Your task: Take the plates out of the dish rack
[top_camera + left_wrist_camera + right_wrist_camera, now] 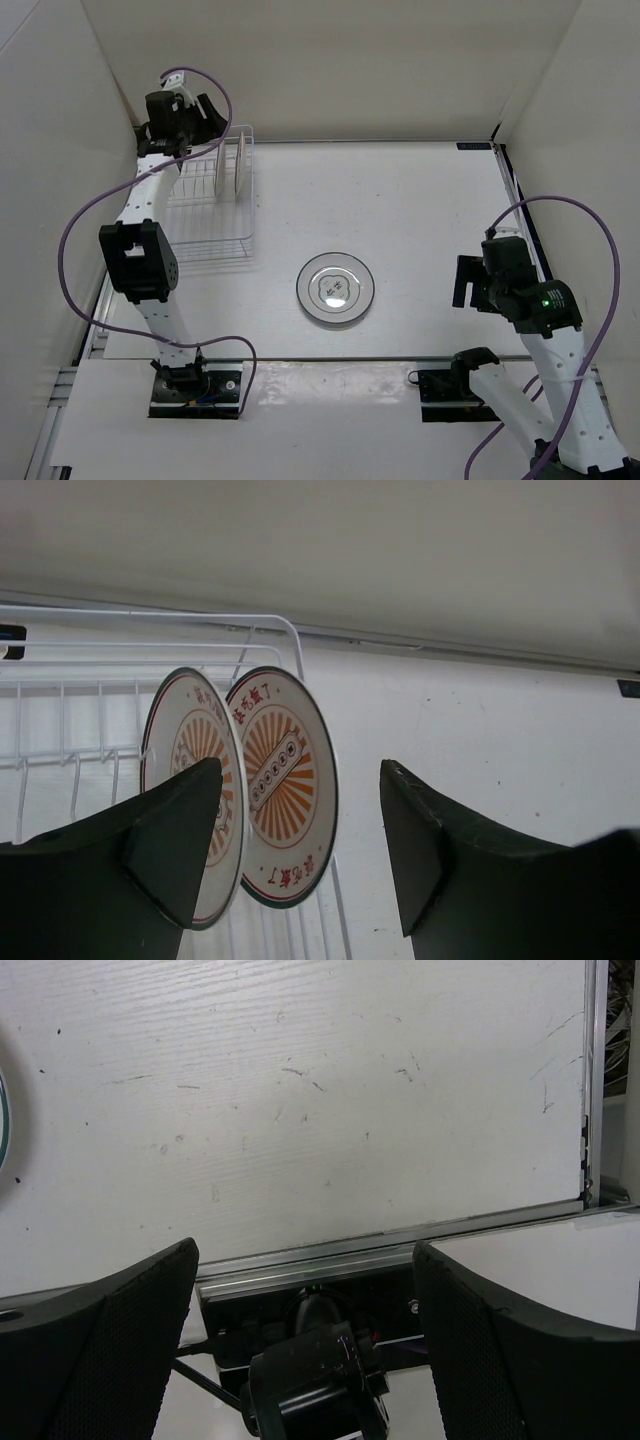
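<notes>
Two orange-brown patterned plates stand upright side by side at the far end of the white wire dish rack (212, 215); in the top view they are thin pale slabs (236, 165). In the left wrist view the right plate (285, 790) and the left plate (185, 750) face me. My left gripper (300, 768) is open and empty just short of them, the left finger overlapping the left plate; it sits at the rack's back corner (210, 118). A white plate with a grey ring (336, 289) lies flat on the table. My right gripper (463, 282) is open and empty.
White walls enclose the table on three sides, close behind the rack. The right wrist view shows bare scratched tabletop (300, 1090), the table's front rail (400, 1245) and the right arm's base (315, 1385) below the open fingers. A sliver of the white plate (3, 1120) shows at its left edge.
</notes>
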`<move>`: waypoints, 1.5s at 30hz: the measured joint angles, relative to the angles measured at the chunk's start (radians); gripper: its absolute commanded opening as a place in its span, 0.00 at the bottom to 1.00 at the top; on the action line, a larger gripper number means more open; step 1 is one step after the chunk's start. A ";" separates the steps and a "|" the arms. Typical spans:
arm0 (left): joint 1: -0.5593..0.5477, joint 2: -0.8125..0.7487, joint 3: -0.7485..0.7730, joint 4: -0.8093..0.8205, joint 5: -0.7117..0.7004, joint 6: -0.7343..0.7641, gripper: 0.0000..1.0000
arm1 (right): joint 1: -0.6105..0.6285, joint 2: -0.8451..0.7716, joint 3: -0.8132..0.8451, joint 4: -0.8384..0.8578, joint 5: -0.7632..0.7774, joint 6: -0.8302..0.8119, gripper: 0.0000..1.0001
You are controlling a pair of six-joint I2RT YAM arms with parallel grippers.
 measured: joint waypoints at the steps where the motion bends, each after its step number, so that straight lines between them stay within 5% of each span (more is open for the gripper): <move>1: 0.000 0.010 0.000 -0.009 -0.003 0.006 0.73 | 0.000 0.005 0.000 0.000 0.000 0.000 0.89; 19: -0.013 0.087 -0.062 -0.082 -0.003 0.100 0.43 | 0.000 0.030 0.000 0.000 0.000 0.000 0.89; 32: -0.015 0.103 -0.058 -0.106 -0.025 0.194 0.06 | 0.000 0.044 0.000 0.000 -0.001 0.000 0.89; 45: -0.019 -0.014 -0.044 -0.176 -0.015 0.244 0.00 | 0.000 0.056 0.000 0.000 -0.012 -0.002 0.89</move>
